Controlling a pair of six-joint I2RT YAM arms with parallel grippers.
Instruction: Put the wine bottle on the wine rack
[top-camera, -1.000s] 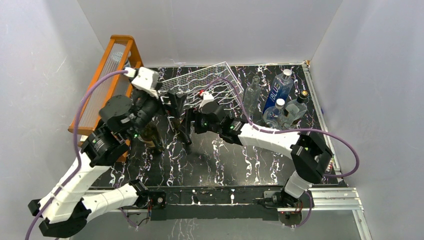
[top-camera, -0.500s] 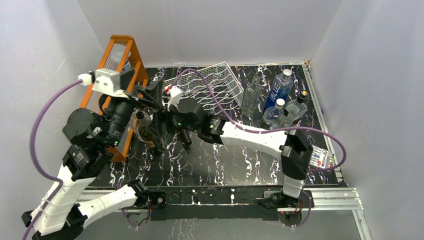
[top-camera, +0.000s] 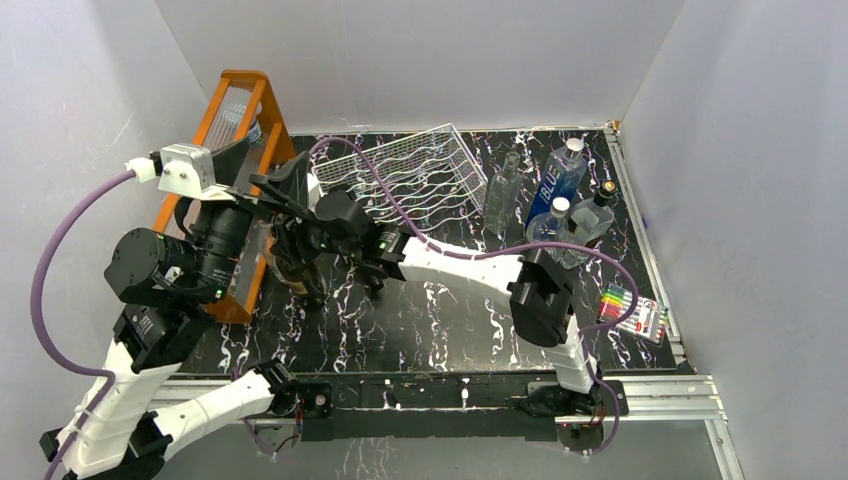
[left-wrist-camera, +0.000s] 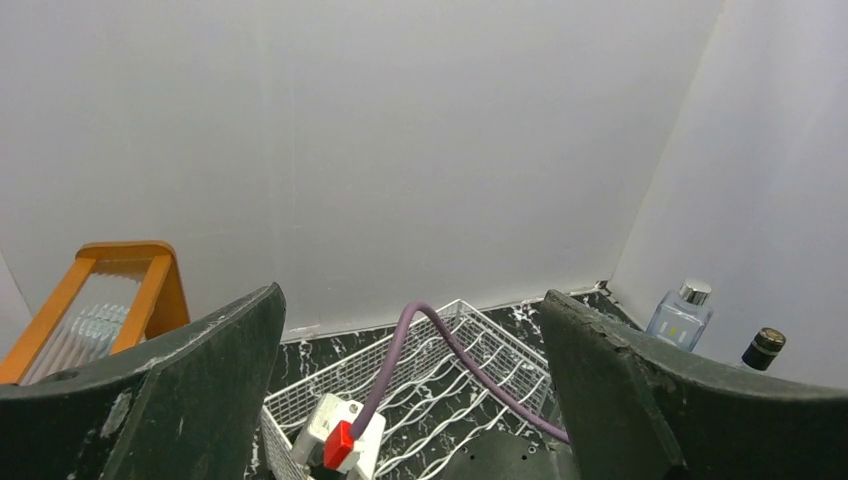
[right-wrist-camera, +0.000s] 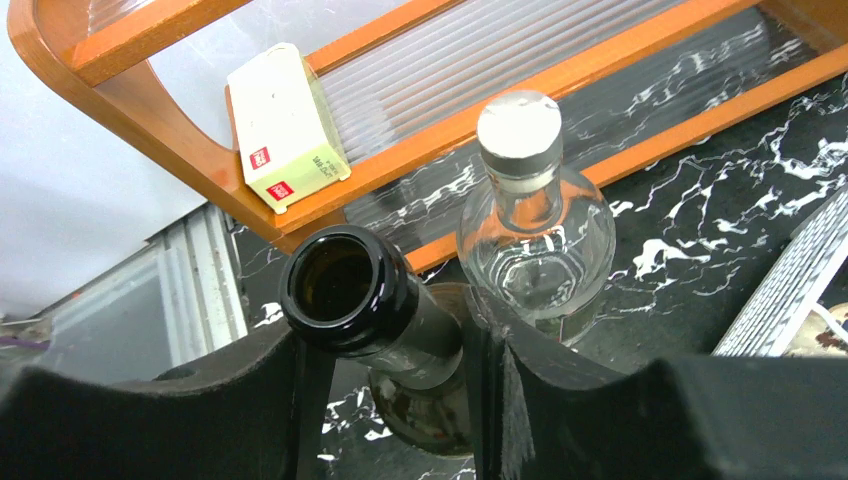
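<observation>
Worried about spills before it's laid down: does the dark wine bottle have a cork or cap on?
No, the wine bottle shows an open, hollow mouth, unlike the capped clear bottle beside it.

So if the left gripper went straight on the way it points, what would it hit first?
Probably the white back wall. Depth is unclear.
</observation>
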